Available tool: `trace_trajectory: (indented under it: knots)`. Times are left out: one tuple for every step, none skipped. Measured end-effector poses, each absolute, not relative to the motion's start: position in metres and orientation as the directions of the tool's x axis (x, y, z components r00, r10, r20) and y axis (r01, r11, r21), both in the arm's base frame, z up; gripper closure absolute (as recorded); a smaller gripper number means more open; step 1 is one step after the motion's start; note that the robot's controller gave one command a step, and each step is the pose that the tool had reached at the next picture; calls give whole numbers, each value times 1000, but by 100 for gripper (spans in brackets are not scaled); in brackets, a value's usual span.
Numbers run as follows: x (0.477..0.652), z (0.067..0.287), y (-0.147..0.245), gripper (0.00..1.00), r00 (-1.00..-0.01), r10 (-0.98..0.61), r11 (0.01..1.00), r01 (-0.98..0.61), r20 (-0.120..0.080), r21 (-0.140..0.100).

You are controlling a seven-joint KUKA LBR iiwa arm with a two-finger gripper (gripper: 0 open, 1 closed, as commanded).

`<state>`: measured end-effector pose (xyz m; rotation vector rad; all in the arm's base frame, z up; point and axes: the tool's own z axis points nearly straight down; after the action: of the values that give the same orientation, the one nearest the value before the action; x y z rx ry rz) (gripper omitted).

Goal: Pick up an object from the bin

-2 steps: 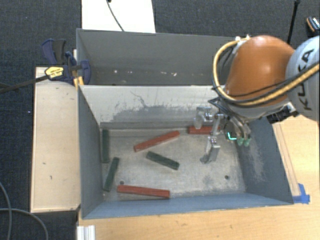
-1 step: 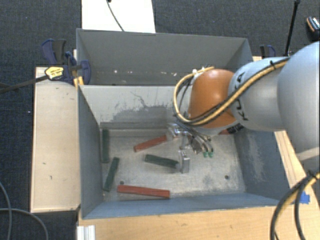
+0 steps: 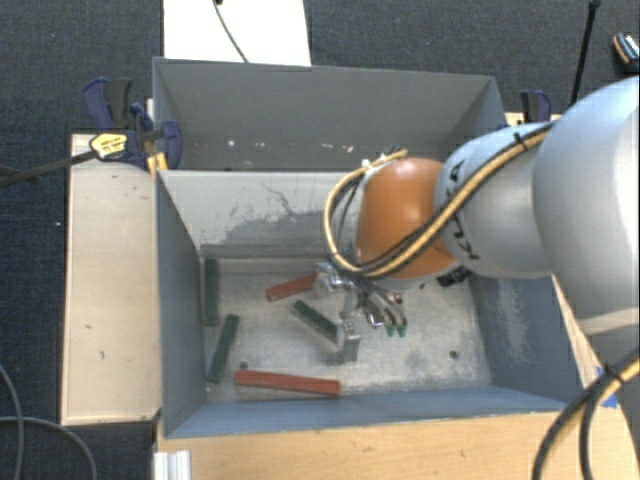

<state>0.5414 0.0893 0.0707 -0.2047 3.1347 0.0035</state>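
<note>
My gripper [image 3: 348, 340] hangs low over the middle of the bin floor, under the arm's orange cover. A short dark green bar [image 3: 314, 319] lies slanted just to its left, its lower end reaching the gripper. A short red bar [image 3: 290, 288] lies a little further up and left. A long red bar [image 3: 287, 381] lies flat near the front wall, below the gripper. Small green bits [image 3: 398, 326] sit just right of the gripper.
Two dark green bars lie by the left wall, one upright [image 3: 210, 290] and one slanted [image 3: 222, 346]. The arm and its cover hide the bin's right rear part. Bare floor shows at the front right.
</note>
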Motion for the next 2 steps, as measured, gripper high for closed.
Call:
trace_trajectory:
  knots:
    - [543, 71, 87, 100, -992, -125, 992, -125, -2, 1]
    - [575, 181, 120, 100, -991, -134, 991, -134, -13, 2]
